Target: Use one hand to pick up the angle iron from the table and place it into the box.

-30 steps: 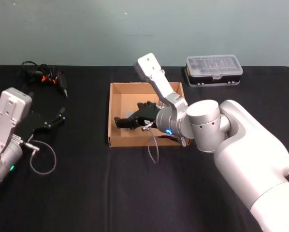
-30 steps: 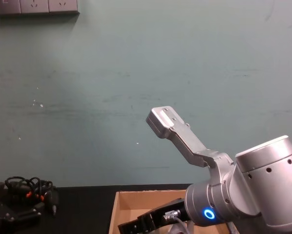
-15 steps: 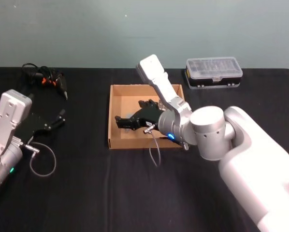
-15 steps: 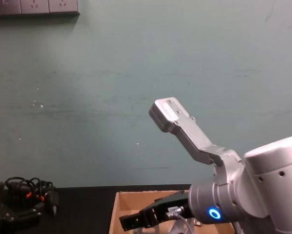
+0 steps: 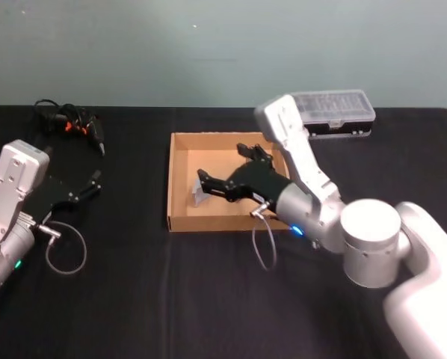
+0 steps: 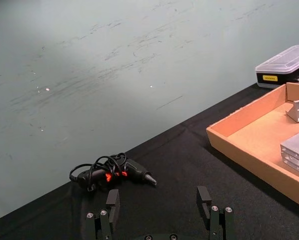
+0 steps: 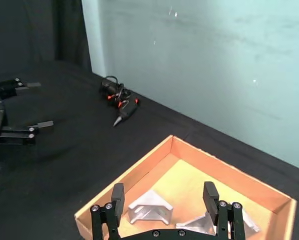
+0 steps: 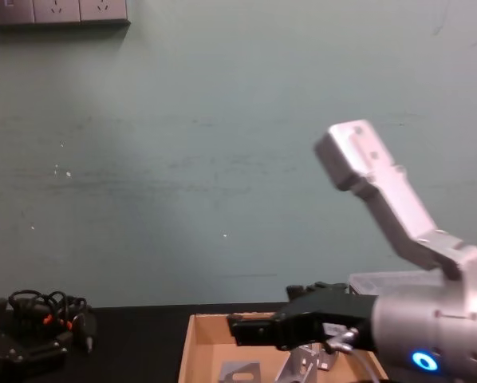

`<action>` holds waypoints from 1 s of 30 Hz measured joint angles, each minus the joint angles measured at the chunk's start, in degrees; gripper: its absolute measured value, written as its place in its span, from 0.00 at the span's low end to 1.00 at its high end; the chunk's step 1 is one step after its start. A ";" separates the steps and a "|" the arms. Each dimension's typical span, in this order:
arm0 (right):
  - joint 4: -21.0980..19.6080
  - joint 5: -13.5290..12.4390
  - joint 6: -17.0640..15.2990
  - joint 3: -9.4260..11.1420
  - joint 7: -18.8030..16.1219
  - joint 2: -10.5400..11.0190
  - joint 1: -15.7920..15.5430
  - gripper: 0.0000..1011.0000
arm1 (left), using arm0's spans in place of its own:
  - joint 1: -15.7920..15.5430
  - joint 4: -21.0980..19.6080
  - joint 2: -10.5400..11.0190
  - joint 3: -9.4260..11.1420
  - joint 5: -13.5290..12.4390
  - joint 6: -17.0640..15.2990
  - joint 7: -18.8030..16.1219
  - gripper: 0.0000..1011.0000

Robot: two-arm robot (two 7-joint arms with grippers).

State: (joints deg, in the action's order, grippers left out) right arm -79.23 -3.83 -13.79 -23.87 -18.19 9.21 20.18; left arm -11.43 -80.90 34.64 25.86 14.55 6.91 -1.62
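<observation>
The tan box [image 5: 170,179] sits mid-table on the black table [image 5: 134,292]. A grey angle iron [image 5: 199,194] lies in its left part, free of any grip. My right gripper [image 5: 208,185] hovers open over the box, just right of that piece. From the right wrist view its open jaws [image 7: 163,196] frame the angle iron [image 7: 149,206] and two more metal pieces on the box floor [image 7: 189,182]. In the chest view the right gripper [image 8: 246,329] hangs above the box [image 8: 187,347]. My left gripper [image 5: 95,183] rests open at the far left.
A clear-lidded plastic case [image 5: 335,105] stands behind the box to the right. A black tool with orange marks and a coiled cable [image 5: 70,120] lies at the back left. A thin cable loop [image 5: 63,250] hangs by the left arm.
The right arm has swung back to the right and its gripper has drawn away from the box's left part, uncovering the grey angle iron lying there. The left arm has stayed put.
</observation>
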 joint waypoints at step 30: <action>-14.88 9.04 7.17 7.67 16.83 3.13 -20.80 0.99 | 0.00 0.00 0.00 0.00 0.00 0.00 0.00 1.00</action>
State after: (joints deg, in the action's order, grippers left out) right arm -94.11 5.21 -6.62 -16.20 -1.36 12.35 -0.62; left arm -11.43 -80.90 34.65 25.87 14.55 6.91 -1.62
